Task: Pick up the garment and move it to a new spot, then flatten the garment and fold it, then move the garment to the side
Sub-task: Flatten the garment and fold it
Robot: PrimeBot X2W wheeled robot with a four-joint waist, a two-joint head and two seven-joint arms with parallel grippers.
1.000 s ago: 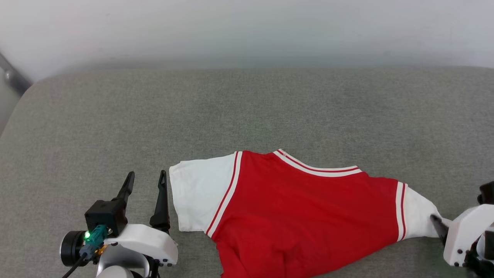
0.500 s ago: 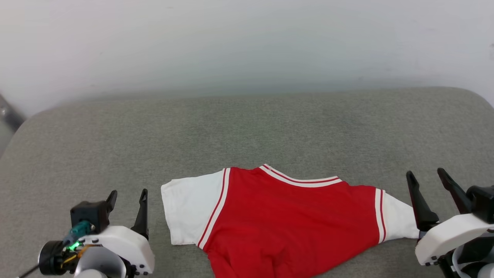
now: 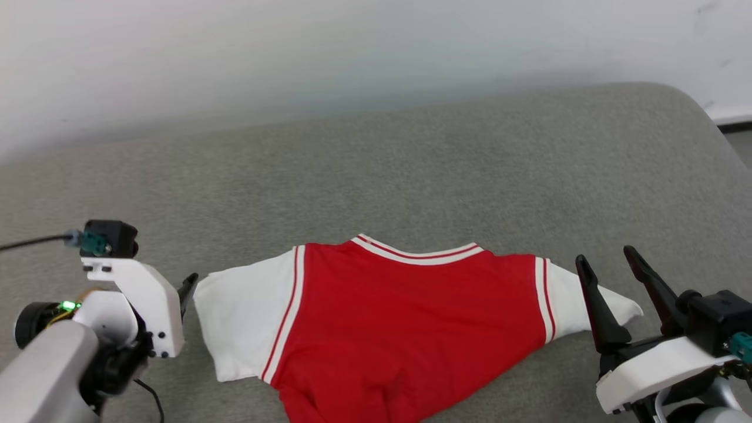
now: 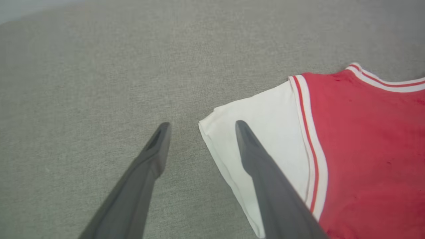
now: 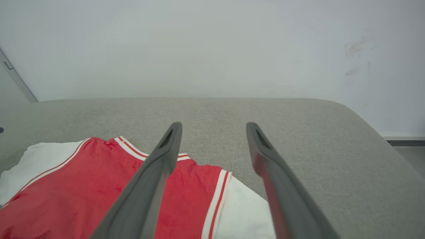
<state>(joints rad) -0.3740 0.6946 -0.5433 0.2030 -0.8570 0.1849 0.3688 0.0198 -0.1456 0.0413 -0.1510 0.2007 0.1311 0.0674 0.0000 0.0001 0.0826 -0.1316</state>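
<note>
The garment (image 3: 405,329) is a red jersey with white, red-striped sleeves, lying spread on a grey cushion, collar away from me. Its lower part runs off the bottom of the head view. My left gripper (image 4: 202,125) is open over the outer edge of the left sleeve (image 4: 262,132), one finger over the white cloth and one over bare cushion. In the head view one dark fingertip (image 3: 189,286) shows beside that sleeve. My right gripper (image 3: 608,264) stands open at the tip of the right sleeve (image 3: 567,299), nothing between its fingers. In the right wrist view the garment (image 5: 83,179) lies below the right gripper (image 5: 214,126).
The grey cushion (image 3: 376,176) stretches wide behind the garment up to a white wall (image 3: 352,47). Its rounded right end (image 3: 705,129) drops off toward a dark baseboard (image 3: 734,124). A black cable (image 3: 29,242) trails from the left wrist.
The head camera has swung, shifting the whole picture. My right gripper has come up off the right sleeve's tip. My left wrist has turned in toward the left sleeve.
</note>
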